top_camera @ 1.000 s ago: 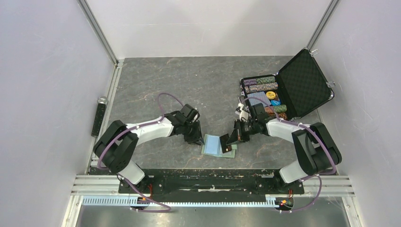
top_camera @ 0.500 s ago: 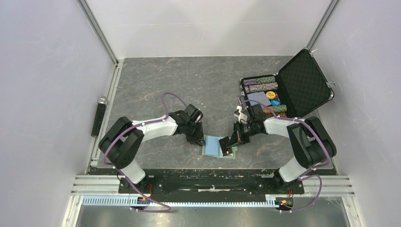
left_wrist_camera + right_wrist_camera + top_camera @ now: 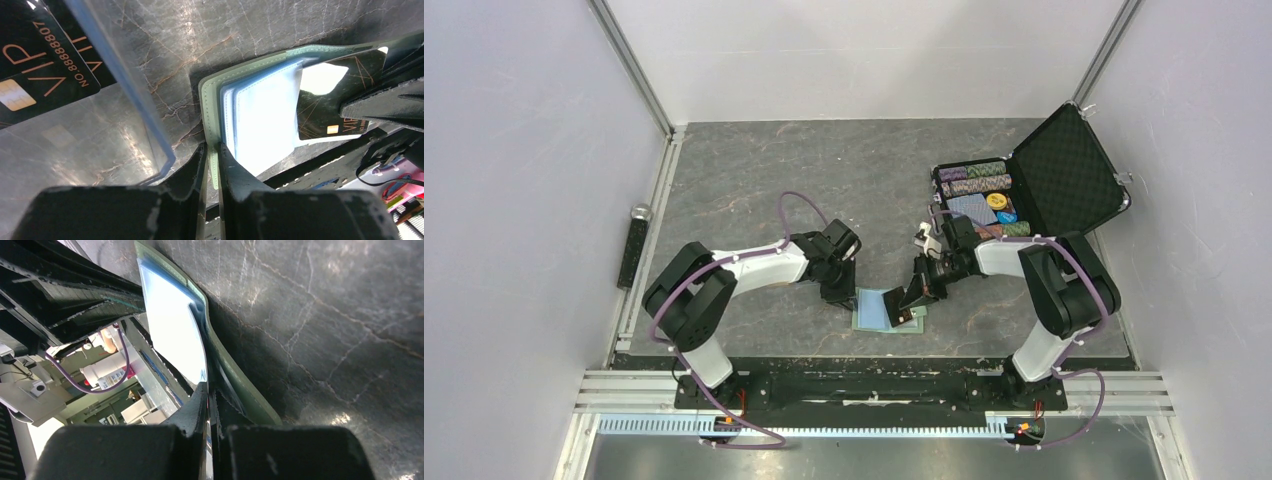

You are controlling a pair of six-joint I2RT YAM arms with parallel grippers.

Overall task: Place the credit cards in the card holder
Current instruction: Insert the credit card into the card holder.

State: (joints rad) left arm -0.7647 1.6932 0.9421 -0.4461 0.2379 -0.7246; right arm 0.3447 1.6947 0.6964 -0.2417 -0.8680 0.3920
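Note:
The card holder (image 3: 879,312) lies open near the front of the table, pale green with light blue pockets (image 3: 262,125). My left gripper (image 3: 842,296) is at its left edge, and its jaws are shut on the green edge (image 3: 215,165). My right gripper (image 3: 911,300) is shut on a black credit card (image 3: 327,120), held on edge over the holder's right half. That card's end is at the light blue pocket (image 3: 172,330). In the right wrist view the card shows only as a thin edge (image 3: 210,405). A second black credit card (image 3: 30,65) lies beside the left gripper.
A black hard case (image 3: 1064,170) stands open at the back right, with rows of poker chips (image 3: 984,195) in it. A clear plastic sheet with a blue edge (image 3: 122,85) lies left of the holder. A black bar (image 3: 632,245) runs along the left wall.
My left gripper moved right to the holder's left edge and its jaws narrowed onto it. The right gripper, still holding the card, shifted slightly left over the holder.

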